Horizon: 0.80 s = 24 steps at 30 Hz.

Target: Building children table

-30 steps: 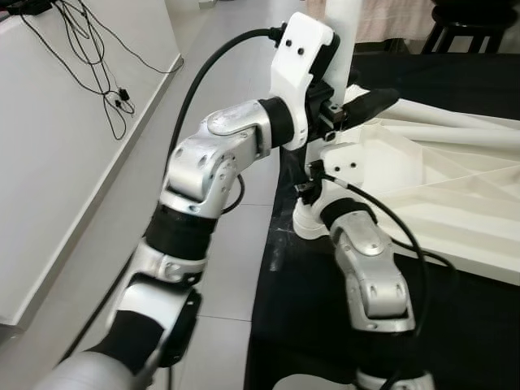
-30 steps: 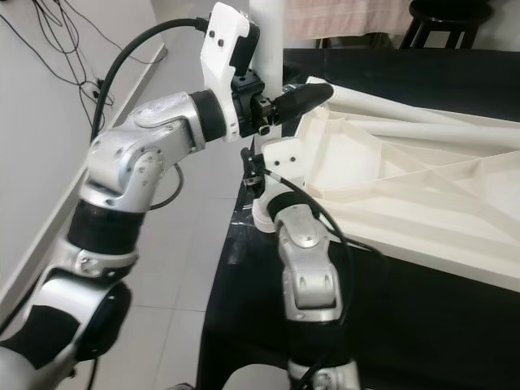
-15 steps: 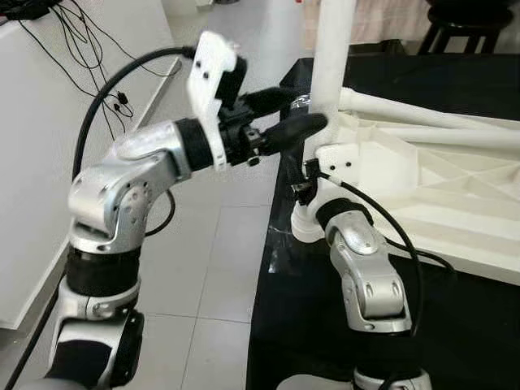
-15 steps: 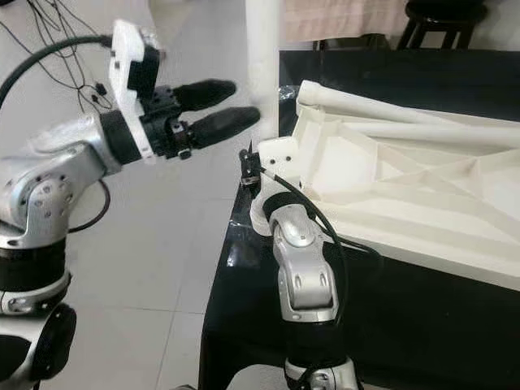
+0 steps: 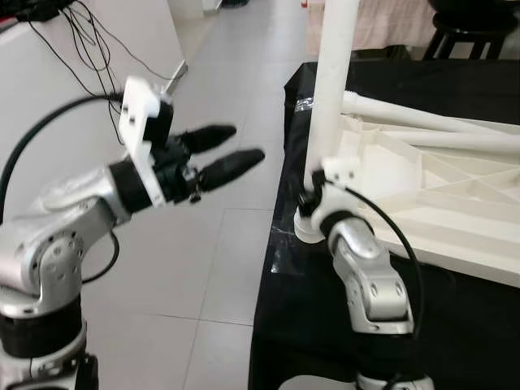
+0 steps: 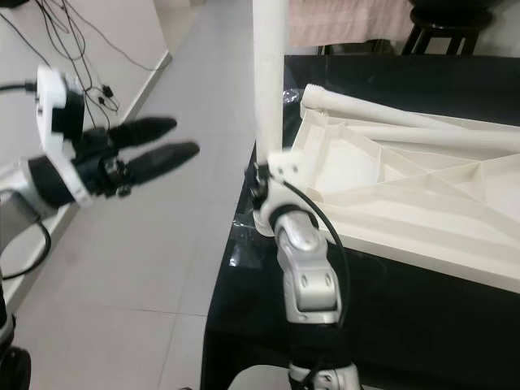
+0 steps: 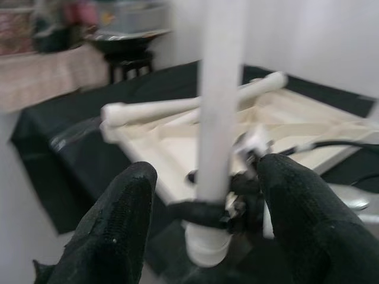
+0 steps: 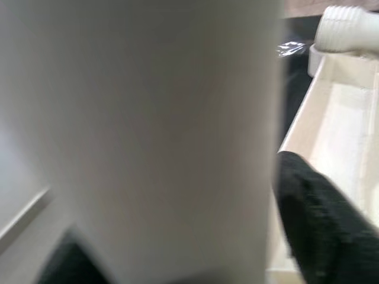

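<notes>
A white children's table top (image 5: 439,195) lies upside down on a black cloth (image 5: 301,325). One white leg (image 5: 333,97) stands upright at its near left corner. My right gripper (image 5: 312,197) is shut around the base of this leg; in the right wrist view the leg (image 8: 148,130) sits close against a black finger (image 8: 320,231). Two more legs (image 5: 422,122) lie across the table top. My left gripper (image 5: 248,140) hangs open and empty over the floor, left of the upright leg and apart from it. In the left wrist view its fingers (image 7: 112,231) frame the leg (image 7: 216,118).
Grey floor tiles (image 5: 219,260) spread to the left of the cloth's edge. A white wall panel with loose black cables (image 5: 89,49) runs along the far left. A black stool (image 5: 471,24) and a pinkish cloth (image 5: 382,24) stand behind the table top.
My left gripper has come away from the upright leg and swung left over the floor, fingers open. The right gripper has stayed at the leg's base.
</notes>
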### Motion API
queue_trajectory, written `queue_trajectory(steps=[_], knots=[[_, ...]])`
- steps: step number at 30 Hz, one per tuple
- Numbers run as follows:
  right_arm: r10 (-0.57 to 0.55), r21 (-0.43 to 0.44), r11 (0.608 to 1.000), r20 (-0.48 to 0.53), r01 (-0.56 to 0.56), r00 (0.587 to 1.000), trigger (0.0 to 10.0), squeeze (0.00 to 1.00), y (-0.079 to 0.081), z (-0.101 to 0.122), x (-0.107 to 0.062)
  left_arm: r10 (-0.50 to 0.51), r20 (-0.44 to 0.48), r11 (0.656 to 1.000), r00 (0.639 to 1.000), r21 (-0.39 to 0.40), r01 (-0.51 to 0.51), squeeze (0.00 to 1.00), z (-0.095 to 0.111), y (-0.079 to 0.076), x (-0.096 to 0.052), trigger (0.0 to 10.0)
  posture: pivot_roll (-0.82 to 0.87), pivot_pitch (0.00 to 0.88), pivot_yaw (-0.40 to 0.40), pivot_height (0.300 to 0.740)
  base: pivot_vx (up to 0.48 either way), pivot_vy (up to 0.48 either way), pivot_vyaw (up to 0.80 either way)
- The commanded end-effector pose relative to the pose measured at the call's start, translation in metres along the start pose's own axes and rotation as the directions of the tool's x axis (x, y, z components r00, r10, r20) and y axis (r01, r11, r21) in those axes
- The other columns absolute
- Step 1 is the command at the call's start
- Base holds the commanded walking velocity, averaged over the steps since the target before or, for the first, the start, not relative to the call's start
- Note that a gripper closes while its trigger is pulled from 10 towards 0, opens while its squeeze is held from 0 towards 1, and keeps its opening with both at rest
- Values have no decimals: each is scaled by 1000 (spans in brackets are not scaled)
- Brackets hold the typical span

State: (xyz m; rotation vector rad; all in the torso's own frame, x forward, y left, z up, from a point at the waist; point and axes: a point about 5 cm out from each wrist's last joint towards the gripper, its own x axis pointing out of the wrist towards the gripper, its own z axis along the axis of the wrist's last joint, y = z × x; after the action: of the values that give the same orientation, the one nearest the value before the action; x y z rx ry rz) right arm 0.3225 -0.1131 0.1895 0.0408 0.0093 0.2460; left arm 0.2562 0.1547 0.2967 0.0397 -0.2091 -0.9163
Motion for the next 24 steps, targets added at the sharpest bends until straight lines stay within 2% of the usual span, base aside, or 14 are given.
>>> queue_trajectory(steps=[1, 2, 4, 5, 6, 9, 10, 11, 13, 14, 16, 17, 19, 24], knots=[[116, 32, 992, 66, -118, 991, 10000, 1000, 3, 10, 1, 86, -48, 996, 995, -1, -86, 0, -13, 3, -9, 10000, 9, 126, 88, 740, 0, 0, 0], [214, 20, 976, 94, -217, 972, 10000, 580, 1, 15, 1, 126, -72, 992, 989, -11, -127, 0, -24, 1, -12, 10000, 10, 125, 87, 740, 0, 0, 0], [214, 20, 976, 94, -217, 972, 10000, 580, 1, 15, 1, 126, -72, 992, 989, -11, -127, 0, -24, 1, -12, 10000, 10, 125, 87, 740, 0, 0, 0], [294, -15, 956, 103, -294, 950, 10000, 0, -4, 18, 3, 145, -94, 989, 985, -17, -147, 0, -36, -4, -14, 10000, 12, 121, 83, 740, 0, 0, 0], [294, -15, 956, 103, -294, 950, 10000, 0, -4, 18, 3, 145, -94, 989, 985, -17, -147, 0, -36, -4, -14, 10000, 12, 121, 83, 740, 0, 0, 0], [440, -97, 896, 64, -433, 896, 10000, 0, -20, 19, 10, 134, -169, 987, 977, -60, -146, 0, -68, -27, -22, 10000, 17, 113, 74, 740, 0, 0, 0], [495, -129, 864, 34, -487, 868, 10000, 0, -22, 18, 13, 113, -177, 987, 978, -91, -130, 0, -77, -37, -23, 10000, 20, 111, 71, 740, 0, 0, 0], [495, -129, 864, 34, -487, 868, 10000, 0, -22, 18, 13, 113, -177, 987, 978, -91, -130, 0, -77, -37, -23, 10000, 20, 111, 71, 740, 0, 0, 0], [563, -180, 811, -24, -557, 826, 10000, 0, -23, 15, 18, 61, -204, 988, 977, -124, -88, 0, -94, -53, -26, 10000, 26, 107, 64, 740, 0, 0, 0], [563, -180, 811, -24, -557, 826, 10000, 0, -23, 15, 18, 61, -204, 988, 977, -124, -88, 0, -94, -53, -26, 10000, 26, 107, 64, 740, 0, 0, 0], [612, -192, 770, -52, -609, 789, 10000, 0, -22, 16, 24, 6, -256, 993, 967, -115, -37, 0, -112, -67, -29, 10000, 28, 101, 62, 740, 0, 0, 0], [612, -192, 770, -52, -609, 789, 10000, 0, -22, 16, 24, 6, -256, 993, 967, -115, -37, 0, -112, -67, -29, 10000, 28, 101, 62, 740, 0, 0, 0], [639, -189, 747, -59, -637, 767, 10000, 0, -22, 17, 29, -3, -288, 996, 958, -84, -22, 0, -125, -74, -32, 10000, 31, 97, 61, 740, 0, 0, 0], [693, -145, 704, -69, -695, 717, 10000, 0, -26, 14, 37, 61, -226, 996, 972, -46, -74, 0, -132, -77, -34, 10000, 47, 90, 61, 740, 0, 0, 0]])
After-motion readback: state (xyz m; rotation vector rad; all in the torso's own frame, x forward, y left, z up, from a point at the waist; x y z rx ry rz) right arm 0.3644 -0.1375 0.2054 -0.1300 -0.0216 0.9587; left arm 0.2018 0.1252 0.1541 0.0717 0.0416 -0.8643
